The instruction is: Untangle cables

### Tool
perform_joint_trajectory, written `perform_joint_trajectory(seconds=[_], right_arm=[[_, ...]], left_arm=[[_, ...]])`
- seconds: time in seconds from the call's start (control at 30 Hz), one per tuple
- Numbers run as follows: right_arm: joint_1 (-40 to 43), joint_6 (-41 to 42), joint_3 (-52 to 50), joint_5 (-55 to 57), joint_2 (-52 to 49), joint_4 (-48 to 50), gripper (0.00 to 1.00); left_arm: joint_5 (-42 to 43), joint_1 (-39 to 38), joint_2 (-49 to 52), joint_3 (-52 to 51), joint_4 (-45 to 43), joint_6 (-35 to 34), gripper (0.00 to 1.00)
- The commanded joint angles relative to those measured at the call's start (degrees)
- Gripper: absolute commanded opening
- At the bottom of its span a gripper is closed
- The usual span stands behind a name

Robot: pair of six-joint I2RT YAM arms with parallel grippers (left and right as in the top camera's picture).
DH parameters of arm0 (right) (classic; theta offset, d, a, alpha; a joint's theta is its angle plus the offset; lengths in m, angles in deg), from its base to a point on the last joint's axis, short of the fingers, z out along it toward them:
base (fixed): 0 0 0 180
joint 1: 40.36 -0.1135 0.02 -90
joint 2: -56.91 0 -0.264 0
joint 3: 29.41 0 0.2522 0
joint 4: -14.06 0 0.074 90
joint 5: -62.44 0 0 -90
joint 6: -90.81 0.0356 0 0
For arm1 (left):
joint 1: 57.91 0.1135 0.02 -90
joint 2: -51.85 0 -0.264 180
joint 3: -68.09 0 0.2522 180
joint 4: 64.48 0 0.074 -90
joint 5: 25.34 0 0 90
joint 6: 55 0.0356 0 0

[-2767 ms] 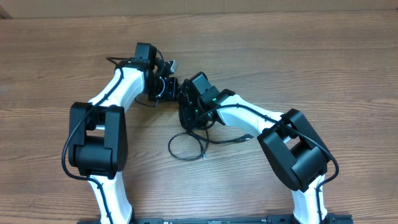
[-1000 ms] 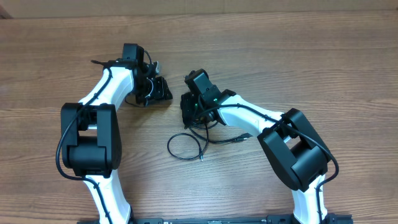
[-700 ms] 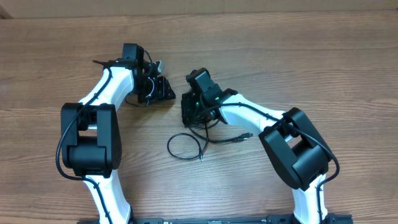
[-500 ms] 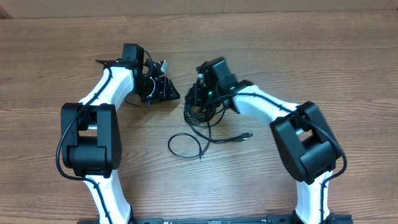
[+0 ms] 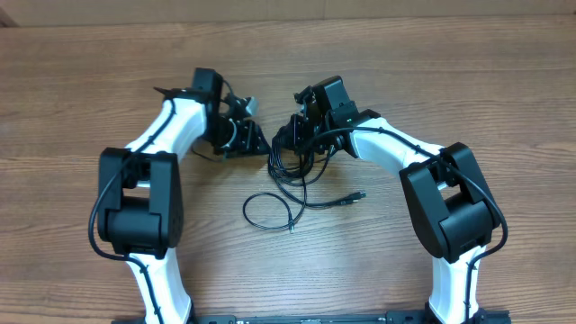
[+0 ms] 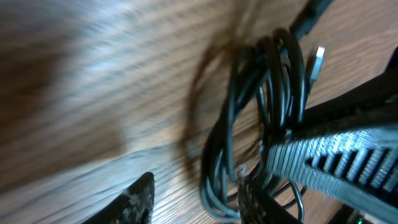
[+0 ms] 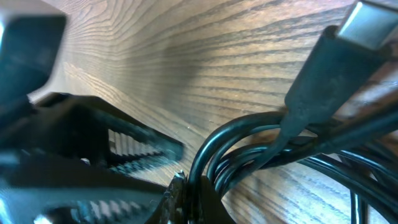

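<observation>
A tangled bundle of black cables (image 5: pixel 290 165) hangs from my right gripper (image 5: pixel 293 137), which is shut on several strands (image 7: pixel 249 143). A loose loop (image 5: pixel 268 212) and a connector end (image 5: pixel 358 194) trail onto the table below. In the right wrist view the jaws (image 7: pixel 188 188) pinch the strands, and a USB plug (image 7: pixel 372 20) sticks up at top right. My left gripper (image 5: pixel 253 138) is open, just left of the bundle. In the left wrist view its fingers (image 6: pixel 193 191) are spread, with the cable loops (image 6: pixel 249 118) at the right finger and a plug tip (image 6: pixel 316 59) above.
The wooden table (image 5: pixel 504 90) lies all round. The two grippers are close together near the table's middle. My right gripper's ribbed finger (image 6: pixel 336 158) fills the lower right of the left wrist view, and my left gripper (image 7: pixel 93 149) shows in the right wrist view.
My right gripper has moved up and to the right, drawing the bundle with it. My left gripper has swung right toward the bundle.
</observation>
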Motion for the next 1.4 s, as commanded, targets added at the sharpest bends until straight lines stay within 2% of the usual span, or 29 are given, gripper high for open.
perform_joint_trajectory(seconds=[0.0,0.23,0.37,0.4,0.43,0.5,0.57,0.8,0.97,1.13,1.23,1.37], right_arm=[[0.76,0.22,-0.31,-4.92,0.28,-0.02,0.04],[1.07,0.2,-0.31,-4.98,0.28,-0.57,0.04],[1.07,0.17,-0.31,-3.58,0.28,-1.55,0.05],[1.05,0.15,-0.31,-3.5,0.28,-1.9,0.09],[0.94,0.15,-0.31,-3.52,0.28,-2.32,0.21],[0.57,-0.09,-0.31,-3.52,0.28,-3.52,0.35],[0.07,-0.5,-0.31,-3.39,0.28,-5.11,0.4],[-2.54,-4.94,-0.31,-0.44,0.28,-9.79,0.39],[-5.49,-5.05,-0.31,9.6,0.28,-11.08,0.38],[-7.76,-5.03,-0.31,17.64,0.28,-12.63,0.3],[-8.0,-5.03,-0.31,18.45,0.28,-12.63,0.27],[-7.69,-5.01,-0.31,18.4,0.28,-12.68,0.17]], left_arm=[[-4.28,-2.27,-0.39,-2.1,-0.81,-1.57,0.37],[-6.1,-2.62,-0.39,-3.74,-1.66,-2.34,0.35],[-11.82,-2.64,-0.35,-4.24,-0.83,-2.34,0.37],[-11.78,-2.64,-0.35,-4.39,-0.96,-2.34,0.38],[-11.78,-2.64,-0.35,-4.48,-1.09,-2.34,0.39],[-11.8,-2.64,-0.35,-4.52,-1.18,-2.32,0.44],[-11.8,-2.49,-0.35,-4.52,-1.2,-2.29,0.46],[-9.44,0.85,-0.35,-4.52,-0.9,-2.32,0.51],[-8.46,4.13,-0.35,-4.52,0.37,-2.34,0.52],[-7.87,4.94,-0.35,-4.52,0.66,-2.32,0.52],[-7.04,4.87,-0.35,-4.52,1.01,-2.19,0.52],[-6.49,4.81,-0.35,-4.55,2.12,-1.25,0.49]])
